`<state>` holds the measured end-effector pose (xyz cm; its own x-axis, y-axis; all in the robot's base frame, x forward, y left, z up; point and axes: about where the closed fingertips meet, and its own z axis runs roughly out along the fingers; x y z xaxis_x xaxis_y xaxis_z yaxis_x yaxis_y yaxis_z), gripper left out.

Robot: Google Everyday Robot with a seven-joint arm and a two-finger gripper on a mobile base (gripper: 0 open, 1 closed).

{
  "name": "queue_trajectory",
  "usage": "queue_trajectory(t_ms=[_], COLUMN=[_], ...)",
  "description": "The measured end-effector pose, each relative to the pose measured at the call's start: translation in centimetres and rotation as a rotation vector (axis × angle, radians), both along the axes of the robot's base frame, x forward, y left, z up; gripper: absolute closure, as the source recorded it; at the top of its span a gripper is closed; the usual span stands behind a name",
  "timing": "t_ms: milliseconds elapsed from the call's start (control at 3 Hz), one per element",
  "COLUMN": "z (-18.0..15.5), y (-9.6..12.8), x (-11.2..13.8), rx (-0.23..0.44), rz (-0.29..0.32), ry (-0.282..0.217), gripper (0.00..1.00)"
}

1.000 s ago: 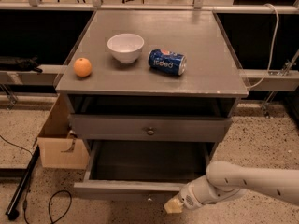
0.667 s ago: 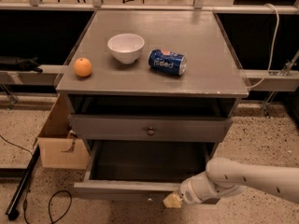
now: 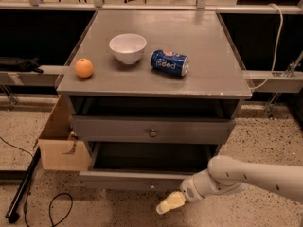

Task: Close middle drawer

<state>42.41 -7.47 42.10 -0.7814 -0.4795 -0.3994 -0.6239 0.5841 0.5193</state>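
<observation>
My gripper [image 3: 170, 203] sits low, just in front of the middle drawer [image 3: 118, 179]; whether it is spread or closed up I cannot tell, but I judge it is placed there to push the flat front home. That drawer stands pulled well out, its dark inside showing, under the top drawer [image 3: 109, 129]. Farther back, an orange [image 3: 84, 68], a white bowl [image 3: 127, 48] and a tipped blue can [image 3: 169, 63] lie on the cabinet top [image 3: 213, 79], clear of my push
</observation>
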Motion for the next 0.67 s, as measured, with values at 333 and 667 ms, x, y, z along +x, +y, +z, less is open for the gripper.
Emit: queue_trajectory(t_ms=[333,667], z=[-1.8,-1.6], y=[-0.4,-0.6], x=[3.4,5.9], rx=[0.012,0.024], rz=[-0.054,-0.088], ry=[-0.016,-0.048], gripper=[0.19,0.5])
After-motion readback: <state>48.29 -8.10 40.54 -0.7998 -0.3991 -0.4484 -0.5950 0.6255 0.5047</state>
